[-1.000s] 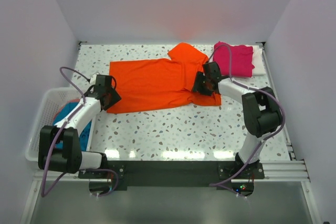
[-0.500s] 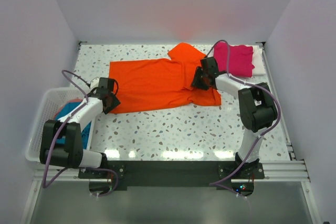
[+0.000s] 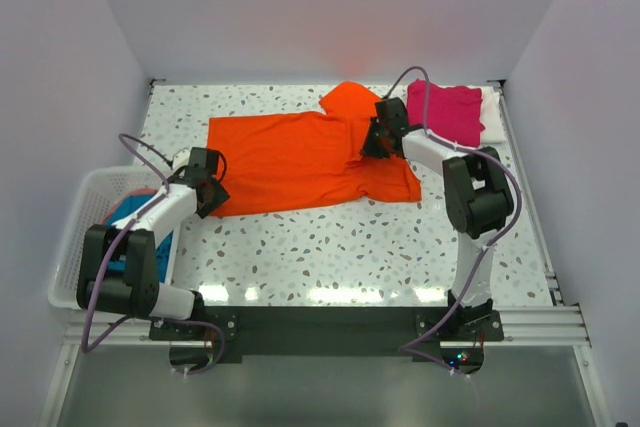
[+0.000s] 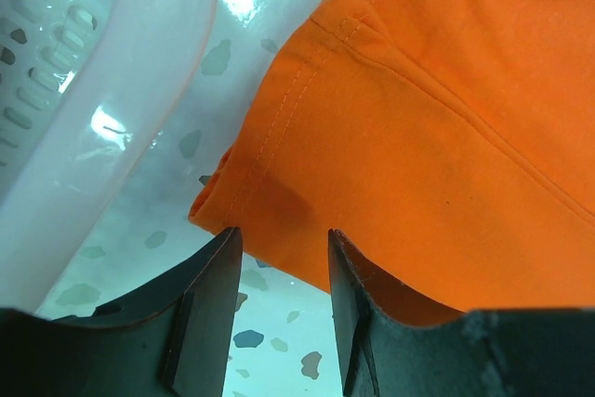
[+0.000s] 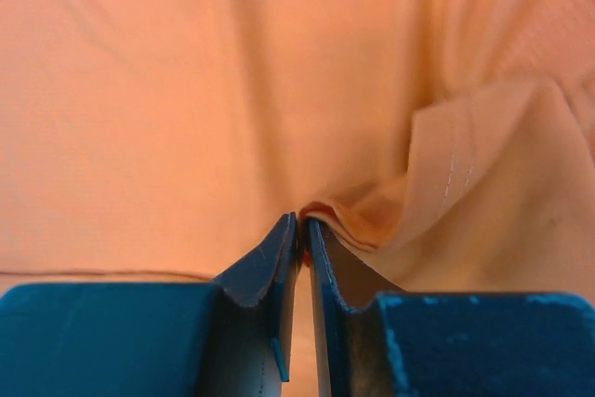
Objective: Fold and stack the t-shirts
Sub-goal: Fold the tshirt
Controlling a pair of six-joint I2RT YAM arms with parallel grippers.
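There across the desk [image 3: 330, 247] lay the orange t-shirt [image 3: 290, 162], with the basket [image 3: 80, 217] just beside its left hem and the pink t-shirt [image 3: 445, 112] folded far right. The left tool [image 4: 282, 244] gaped astride the hem corner; the right tool [image 5: 303, 230] pinched an orange fold.

A white slatted plastic basket [image 3: 68, 247] sits at the left side of the table [image 3: 330, 247], toward the near edge. The tabletop is white terrazzo with dark speckles and is enclosed by plain pale walls [image 3: 300, 7]. In the left wrist view the basket's glossy slotted wall [image 4: 102, 109] fills the upper left, with the speckled surface [image 4: 177, 183] just beside it.
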